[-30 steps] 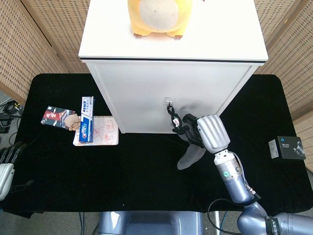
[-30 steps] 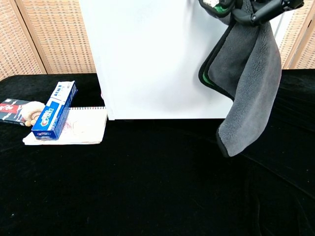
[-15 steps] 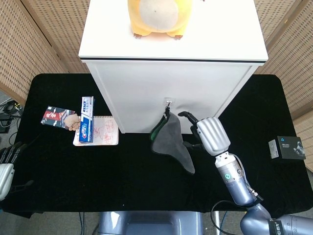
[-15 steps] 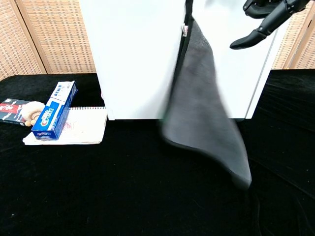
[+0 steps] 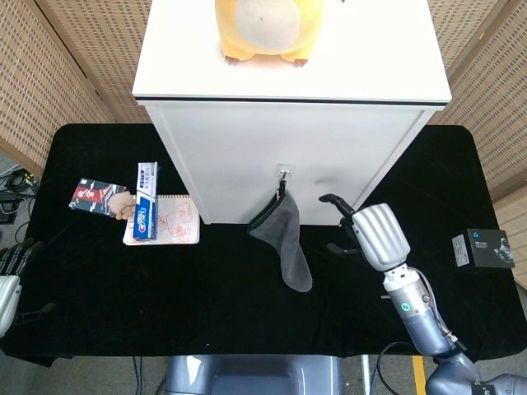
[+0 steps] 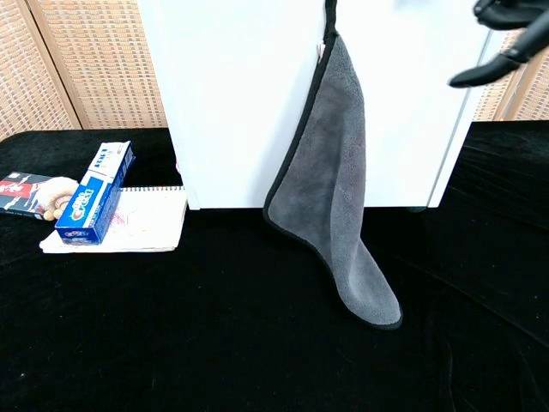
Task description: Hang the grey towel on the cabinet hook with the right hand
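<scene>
We see a black worktop (image 5: pixel 99 280) against wicker walls (image 5: pixel 49 74); the grey towel (image 5: pixel 284 234) hangs on the cabinet hook (image 5: pixel 285 174), left of our released right robot hand (image 5: pixel 370 234).

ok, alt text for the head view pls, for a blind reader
A grey towel hangs from the hook on the front of a white cabinet, its lower end trailing toward the black table. The right hand is open beside it, apart from the towel. A yellow plush toy sits on top of the cabinet.

Head overhead; chest low, facing cabinet (image 6: pixel 249 94).
</scene>
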`<action>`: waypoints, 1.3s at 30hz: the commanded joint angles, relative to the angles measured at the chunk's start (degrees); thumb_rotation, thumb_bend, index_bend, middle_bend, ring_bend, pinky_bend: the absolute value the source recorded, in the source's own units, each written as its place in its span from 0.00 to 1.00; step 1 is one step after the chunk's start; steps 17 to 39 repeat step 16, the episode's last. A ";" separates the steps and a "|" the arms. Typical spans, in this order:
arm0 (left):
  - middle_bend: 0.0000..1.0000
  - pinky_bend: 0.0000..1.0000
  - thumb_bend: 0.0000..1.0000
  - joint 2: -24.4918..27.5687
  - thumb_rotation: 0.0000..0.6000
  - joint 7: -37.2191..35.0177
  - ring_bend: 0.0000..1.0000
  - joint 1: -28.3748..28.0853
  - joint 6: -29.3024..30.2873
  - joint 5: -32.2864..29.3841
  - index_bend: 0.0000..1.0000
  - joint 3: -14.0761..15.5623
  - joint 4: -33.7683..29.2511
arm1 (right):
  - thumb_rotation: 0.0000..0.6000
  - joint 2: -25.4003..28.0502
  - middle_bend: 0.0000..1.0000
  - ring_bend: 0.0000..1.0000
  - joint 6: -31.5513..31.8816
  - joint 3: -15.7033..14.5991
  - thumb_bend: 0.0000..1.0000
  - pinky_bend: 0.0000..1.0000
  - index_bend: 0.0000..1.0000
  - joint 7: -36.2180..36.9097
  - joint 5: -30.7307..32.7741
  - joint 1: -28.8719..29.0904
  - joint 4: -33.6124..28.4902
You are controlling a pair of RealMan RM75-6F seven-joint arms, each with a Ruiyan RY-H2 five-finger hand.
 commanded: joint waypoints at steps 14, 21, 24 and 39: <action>0.00 0.00 0.00 0.69 1.00 -1.23 0.00 1.95 4.28 1.99 0.00 -0.01 -0.33 | 1.00 3.84 0.00 0.00 9.46 -15.12 0.00 0.00 0.00 6.37 -17.74 -12.58 29.34; 0.00 0.00 0.00 0.28 1.00 -0.82 0.00 2.42 5.59 2.22 0.00 -0.27 -0.08 | 1.00 4.31 0.00 0.00 9.54 -15.22 0.00 0.00 0.00 6.47 -15.38 -14.24 27.45; 0.00 0.00 0.00 0.28 1.00 -0.82 0.00 2.42 5.59 2.22 0.00 -0.27 -0.08 | 1.00 4.31 0.00 0.00 9.54 -15.22 0.00 0.00 0.00 6.47 -15.38 -14.24 27.45; 0.00 0.00 0.00 0.28 1.00 -0.82 0.00 2.42 5.59 2.22 0.00 -0.27 -0.08 | 1.00 4.31 0.00 0.00 9.54 -15.22 0.00 0.00 0.00 6.47 -15.38 -14.24 27.45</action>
